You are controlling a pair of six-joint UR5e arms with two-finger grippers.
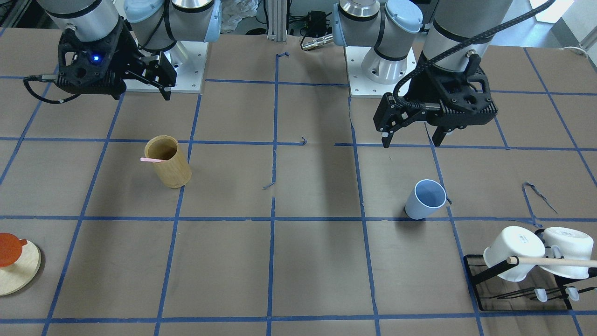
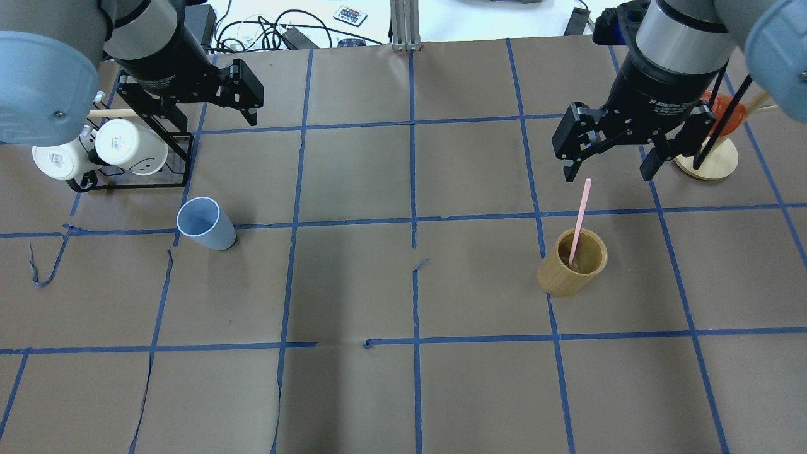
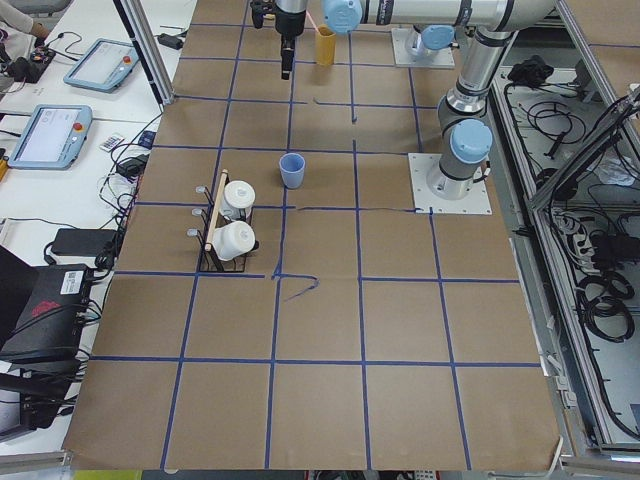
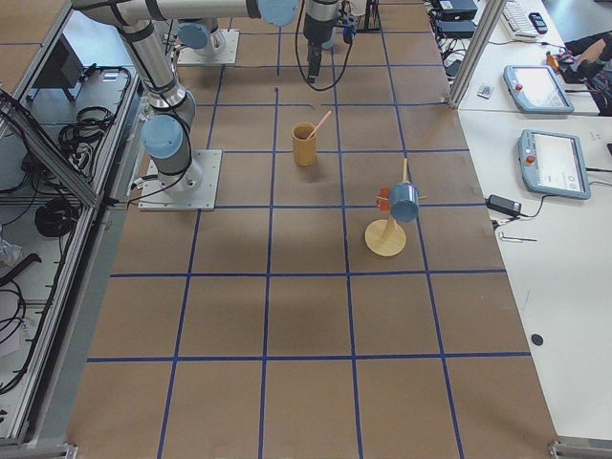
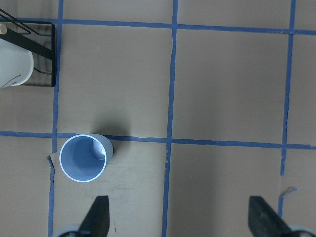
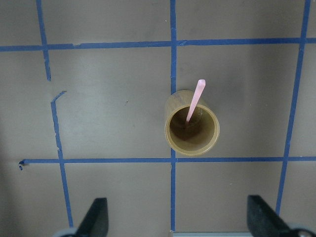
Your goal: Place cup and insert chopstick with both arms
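Note:
The light blue cup [image 1: 425, 199] stands upright on the table and also shows in the overhead view [image 2: 205, 223] and the left wrist view [image 5: 85, 157]. My left gripper [image 1: 411, 139] hangs open and empty above the table, apart from the cup; in its wrist view [image 5: 180, 219] the cup lies just off the left finger. The pink chopstick [image 2: 580, 214] leans inside a tan bamboo cylinder [image 2: 572, 263], top end over the rim. My right gripper [image 2: 610, 170] is open and empty, high above it; its wrist view [image 6: 177, 219] shows the chopstick [image 6: 195, 103] in the cylinder [image 6: 191, 123].
A black rack [image 1: 480, 270] with two white mugs [image 1: 513, 252] and a long wooden dowel [image 1: 555, 261] stands near the cup, on my left side. A round wooden stand [image 2: 706, 164] with an orange piece stands beyond the right gripper. Blue tape lines grid the brown table.

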